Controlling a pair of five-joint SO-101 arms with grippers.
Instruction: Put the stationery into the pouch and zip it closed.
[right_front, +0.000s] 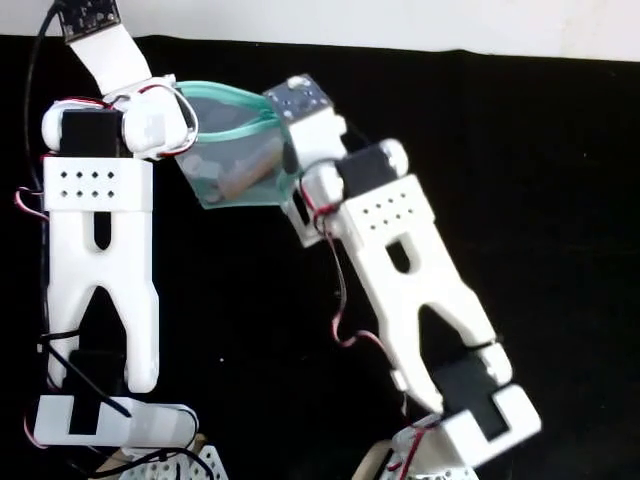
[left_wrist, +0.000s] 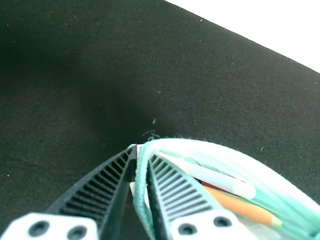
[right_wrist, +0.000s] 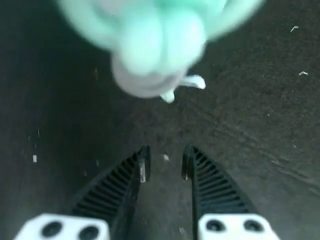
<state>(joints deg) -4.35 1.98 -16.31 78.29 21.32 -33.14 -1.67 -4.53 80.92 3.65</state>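
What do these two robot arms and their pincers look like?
The left arm and right arm are white and blocky, with cut-out slots, small hole grids, black motors and red and black wires. The left gripper and right gripper have black, ribbed, tapering fingers on white mounts.

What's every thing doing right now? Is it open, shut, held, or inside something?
pouch, held by its rim, mouth looks open
stationery, inside the pouch
left gripper, shut on the pouch rim
right gripper, open, empty, facing the pouch
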